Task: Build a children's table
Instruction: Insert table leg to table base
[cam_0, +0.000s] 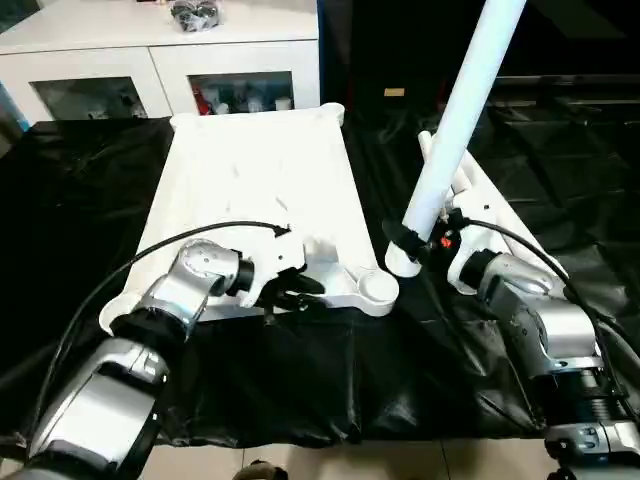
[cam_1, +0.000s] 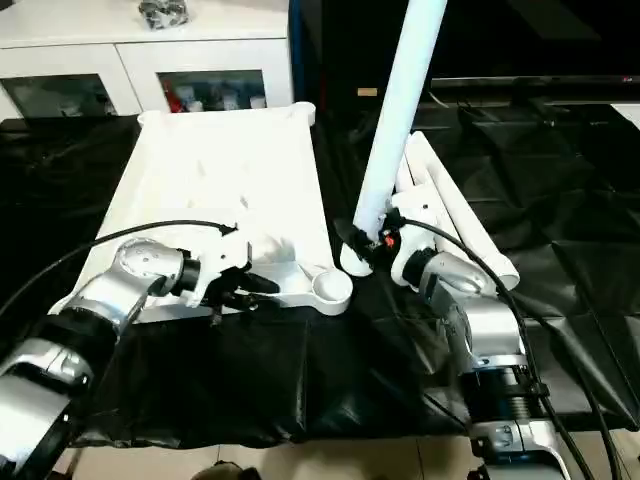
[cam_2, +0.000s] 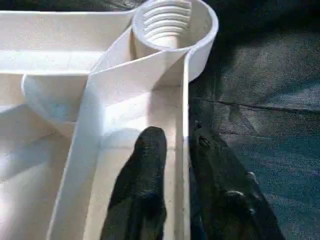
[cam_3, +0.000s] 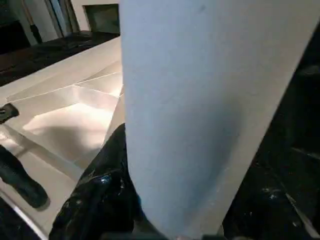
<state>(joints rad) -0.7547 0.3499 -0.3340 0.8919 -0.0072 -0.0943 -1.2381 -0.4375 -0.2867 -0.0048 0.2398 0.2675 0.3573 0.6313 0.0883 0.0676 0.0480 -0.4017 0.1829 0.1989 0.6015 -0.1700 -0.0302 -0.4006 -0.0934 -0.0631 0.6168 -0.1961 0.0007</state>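
Observation:
The white tabletop (cam_0: 250, 170) lies underside up on the black-covered table. My left gripper (cam_0: 295, 290) is at its near rim, just left of the near right corner socket (cam_0: 376, 288). In the left wrist view its black fingers (cam_2: 145, 165) sit on either side of the thin rim wall, closed on it, with the threaded socket (cam_2: 165, 22) beyond. My right gripper (cam_0: 420, 245) is shut on a long white leg (cam_0: 460, 110). The leg stands steeply, leaning to the right, and its lower end is in the air just right of that socket. In the right wrist view the leg (cam_3: 210, 110) is close up beside one black finger (cam_3: 100, 195).
More white legs (cam_1: 450, 205) lie side by side on the black cover to the right of the tabletop. A white glass-door cabinet (cam_0: 150, 60) stands behind the table. The black cover (cam_0: 300, 380) hangs wrinkled over the near edge.

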